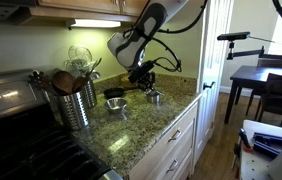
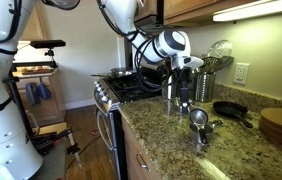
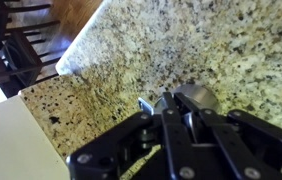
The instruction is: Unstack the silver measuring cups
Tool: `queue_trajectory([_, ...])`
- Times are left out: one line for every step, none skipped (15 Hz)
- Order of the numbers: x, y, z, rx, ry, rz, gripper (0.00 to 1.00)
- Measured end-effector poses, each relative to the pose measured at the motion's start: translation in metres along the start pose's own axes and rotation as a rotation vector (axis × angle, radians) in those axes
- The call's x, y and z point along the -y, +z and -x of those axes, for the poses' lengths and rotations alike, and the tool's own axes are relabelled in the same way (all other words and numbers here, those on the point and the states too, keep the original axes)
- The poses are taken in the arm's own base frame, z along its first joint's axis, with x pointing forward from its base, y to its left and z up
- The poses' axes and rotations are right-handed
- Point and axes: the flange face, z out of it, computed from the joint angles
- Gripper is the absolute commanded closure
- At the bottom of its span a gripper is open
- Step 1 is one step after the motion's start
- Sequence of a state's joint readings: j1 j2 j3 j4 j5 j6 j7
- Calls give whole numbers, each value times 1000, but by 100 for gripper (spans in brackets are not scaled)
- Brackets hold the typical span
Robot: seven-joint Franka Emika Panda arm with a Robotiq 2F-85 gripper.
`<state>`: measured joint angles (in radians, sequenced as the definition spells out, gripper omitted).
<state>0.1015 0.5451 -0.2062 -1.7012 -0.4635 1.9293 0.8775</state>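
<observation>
fingers (image 3: 157, 128) together, angled down over cup (image 3: 197, 97)

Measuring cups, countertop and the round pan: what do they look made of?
The measuring cups look like metal, likely stainless steel: polished silver with bright highlights. The countertop looks like polished granite, speckled tan and black with a glossy sheen, though it could be a lookalike. The round pan is dark and matte, perhaps cast iron or nonstick-coated; it is too small to tell.
</observation>
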Motion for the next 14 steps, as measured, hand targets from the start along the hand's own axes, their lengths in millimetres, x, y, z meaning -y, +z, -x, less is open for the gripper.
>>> queue_trajectory([4,-4,3,-14,-20,12,91])
queue_trajectory([7,-7,6,-26,-37,23,91])
queue_trajectory([11,-9,9,-36,-53,33,91])
queue_trajectory([14,-12,13,-46,-68,42,91])
queue_trajectory([17,-15,16,-55,-81,48,91])
queue_trajectory([20,-17,18,-63,-92,52,91])
queue_trajectory([23,-19,21,-69,-102,56,91])
queue_trajectory([26,-21,24,-76,-113,61,91])
queue_trajectory([28,-23,26,-83,-123,66,91])
queue_trajectory([31,-25,29,-87,-133,71,91])
queue_trajectory([33,-26,32,-91,-141,76,91])
queue_trajectory([35,-28,35,-94,-151,83,91])
queue_trajectory([37,-29,37,-98,-161,88,91])
queue_trajectory([39,-31,39,-102,-170,92,91])
